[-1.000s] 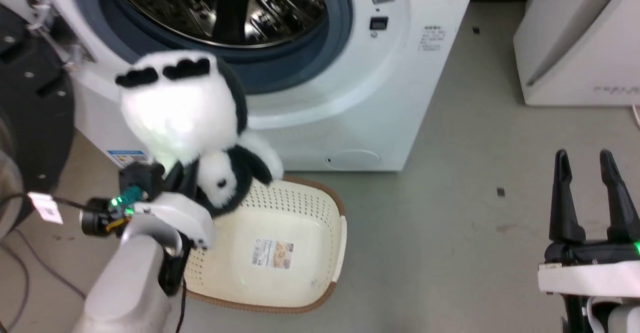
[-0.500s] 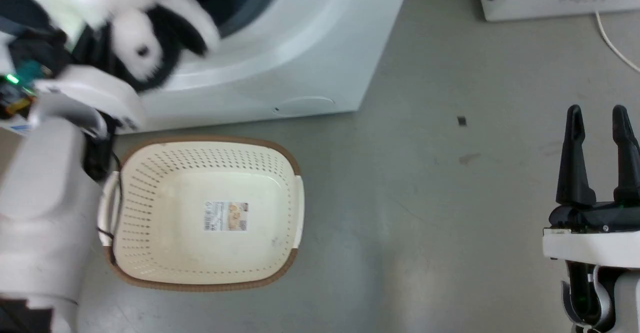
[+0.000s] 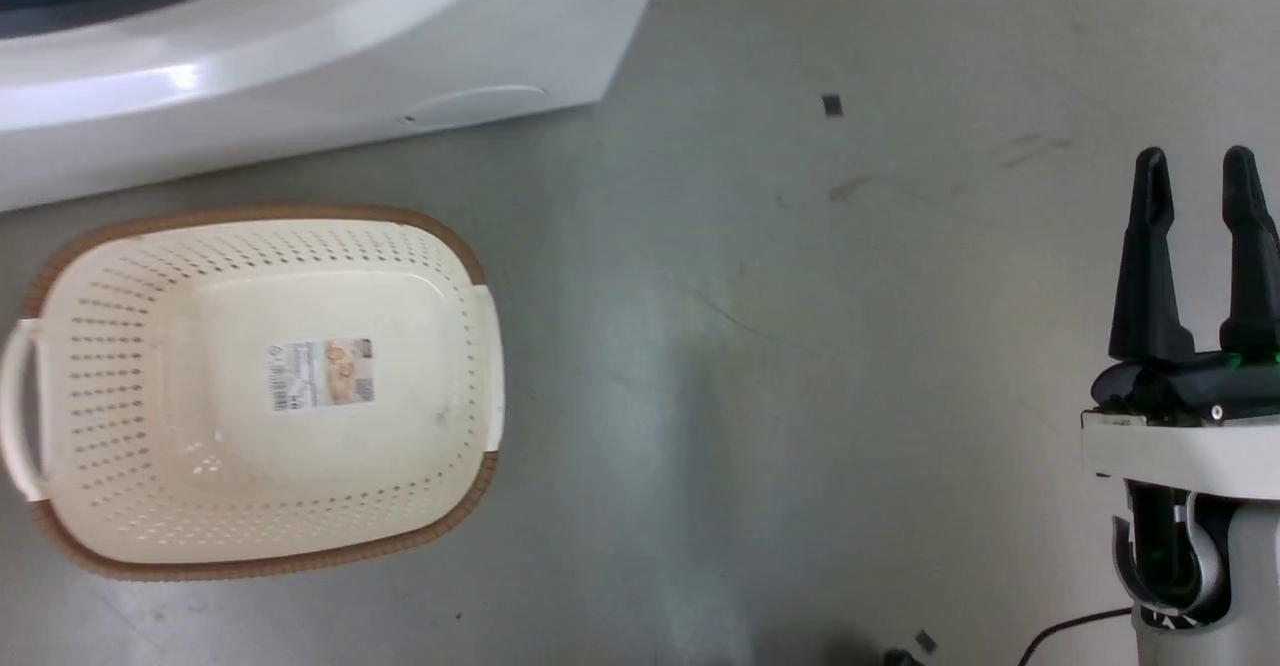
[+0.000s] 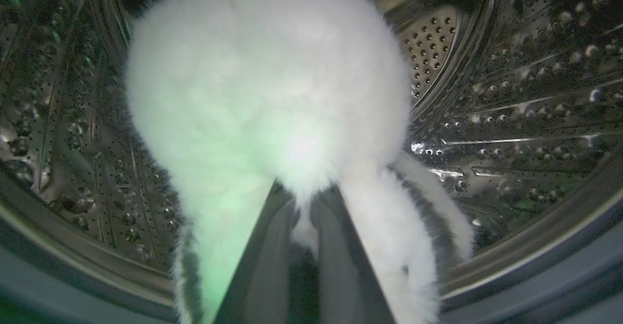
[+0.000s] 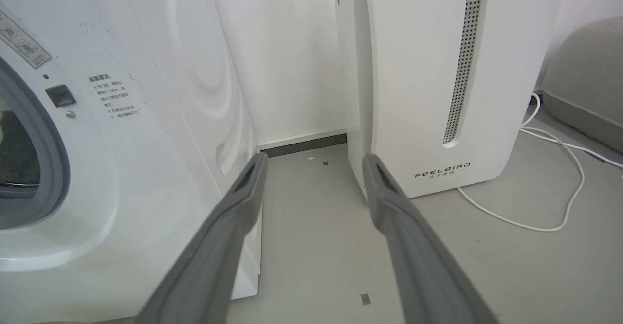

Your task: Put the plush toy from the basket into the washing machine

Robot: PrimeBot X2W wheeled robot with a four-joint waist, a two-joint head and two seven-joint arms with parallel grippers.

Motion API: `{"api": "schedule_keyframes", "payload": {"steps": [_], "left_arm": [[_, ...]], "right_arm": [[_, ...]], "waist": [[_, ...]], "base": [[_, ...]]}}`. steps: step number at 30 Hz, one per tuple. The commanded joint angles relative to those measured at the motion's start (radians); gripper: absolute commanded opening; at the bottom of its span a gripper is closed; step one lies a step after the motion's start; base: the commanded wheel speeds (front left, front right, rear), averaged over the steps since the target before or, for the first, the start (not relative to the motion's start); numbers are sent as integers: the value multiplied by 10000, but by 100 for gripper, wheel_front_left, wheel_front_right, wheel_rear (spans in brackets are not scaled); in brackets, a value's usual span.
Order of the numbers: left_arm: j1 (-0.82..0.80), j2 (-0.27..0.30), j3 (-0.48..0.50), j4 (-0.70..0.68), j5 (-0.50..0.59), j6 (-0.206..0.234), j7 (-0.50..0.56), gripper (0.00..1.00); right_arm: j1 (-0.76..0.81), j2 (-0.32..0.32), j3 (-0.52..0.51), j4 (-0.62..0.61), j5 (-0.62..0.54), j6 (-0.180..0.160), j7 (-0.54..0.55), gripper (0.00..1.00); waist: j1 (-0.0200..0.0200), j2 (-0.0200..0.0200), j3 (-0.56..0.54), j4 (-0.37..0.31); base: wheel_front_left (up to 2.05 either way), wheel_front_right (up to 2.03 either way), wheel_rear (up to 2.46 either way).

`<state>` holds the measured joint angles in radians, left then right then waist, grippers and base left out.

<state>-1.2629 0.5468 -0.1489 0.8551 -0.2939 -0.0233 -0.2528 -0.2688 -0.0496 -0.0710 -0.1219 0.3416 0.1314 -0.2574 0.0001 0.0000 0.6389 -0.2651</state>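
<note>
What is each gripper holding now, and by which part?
The left gripper pinches the plush toy by a tuft of white fur; the right gripper holds nothing.

At four o'clock in my head view, my right gripper (image 3: 1195, 158) has two long, black, tapered fingers (image 3: 1148, 266) on a black base with a green light (image 3: 1240, 359) and one small screw (image 3: 1216, 412). Under it come a white wrist block (image 3: 1170, 451) and a silver-grey forearm (image 3: 1230, 646). A black cable (image 3: 1075, 629) runs off toward six o'clock. My left gripper (image 4: 304, 207) has dark grey fingers.
</note>
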Motion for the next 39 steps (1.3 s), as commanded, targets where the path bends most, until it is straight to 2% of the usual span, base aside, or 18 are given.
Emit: {"api": "schedule_keyframes", "payload": {"steps": [1, 6, 12, 13, 14, 25, 31, 39], "left_arm": [[-507, 206, 43, -1, 118, 104, -54, 0], [-1505, 432, 210, 115, 179, 345, -78, 0], [-1925, 489, 116, 135, 463, 493, -86, 0], [-1951, 486, 143, 119, 502, 588, -86, 22], [-1952, 495, 149, 63, 578, 693, -87, 100], [-801, 177, 395, -21, 637, 784, -88, 100], [830, -382, 602, -640, 660, 601, -89, 100], [2961, -1181, 861, -2116, 946, 784, -89, 100]], "right_arm": [[-182, -6, 23, -66, 70, -7, -44, 100], [-260, -6, 8, -77, 204, -7, -44, 100], [-301, -6, 5, -71, 278, -7, -44, 100], [-302, -6, -5, -78, 286, -7, -44, 100], [-305, -6, -14, -80, 293, -7, -44, 100], [-309, -6, -6, -21, 63, -7, -44, 100], [-129, -6, -77, 36, -290, -7, -44, 100], [138, -6, -186, 153, -779, -7, -44, 100]], "waist": [[-1, 0, 497, -453], [-1, 0, 868, -722], [-1, 0, 1025, -830], [-1, 0, 1044, -826], [-1, 0, 1053, -816], [-1, 0, 494, -514], [-1, 0, -200, -47], [-1, 0, -1011, 614]], "base": [[0, 0, 0], [0, 0, 0], [0, 0, 0], [0, 0, 0], [0, 0, 0], [0, 0, 0], [0, 0, 0], [0, 0, 0]]}}
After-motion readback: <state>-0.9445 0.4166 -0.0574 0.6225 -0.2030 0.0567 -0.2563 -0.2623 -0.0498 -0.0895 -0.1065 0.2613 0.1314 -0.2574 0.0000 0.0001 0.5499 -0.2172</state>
